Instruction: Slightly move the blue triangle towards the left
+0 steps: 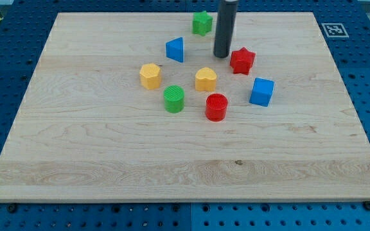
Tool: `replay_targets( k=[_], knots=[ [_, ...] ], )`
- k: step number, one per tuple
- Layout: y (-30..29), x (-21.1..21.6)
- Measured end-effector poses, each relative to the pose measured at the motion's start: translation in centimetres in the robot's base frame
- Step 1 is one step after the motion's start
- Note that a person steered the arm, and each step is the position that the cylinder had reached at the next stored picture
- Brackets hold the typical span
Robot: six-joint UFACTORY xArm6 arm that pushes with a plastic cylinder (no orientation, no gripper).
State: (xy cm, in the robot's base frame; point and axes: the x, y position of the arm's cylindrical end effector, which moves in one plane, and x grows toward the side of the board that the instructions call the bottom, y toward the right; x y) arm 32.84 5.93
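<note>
The blue triangle (175,49) lies on the wooden board (108,147), left of centre near the view's top. My tip (221,55) is the lower end of a dark rod coming down from the view's top. It stands to the right of the blue triangle, with a clear gap between them, and just left of the red star (242,61), close to it.
A green block (202,23) sits above, between triangle and rod. A yellow hexagon-like block (150,76), a yellow heart (205,79), a green cylinder (174,99), a red cylinder (216,107) and a blue cube (261,92) lie below.
</note>
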Motion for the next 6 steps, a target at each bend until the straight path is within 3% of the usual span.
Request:
replay_targets(
  k=[4,6],
  knots=[
    [-6.9,0.0],
    [-7.8,0.0]
  ],
)
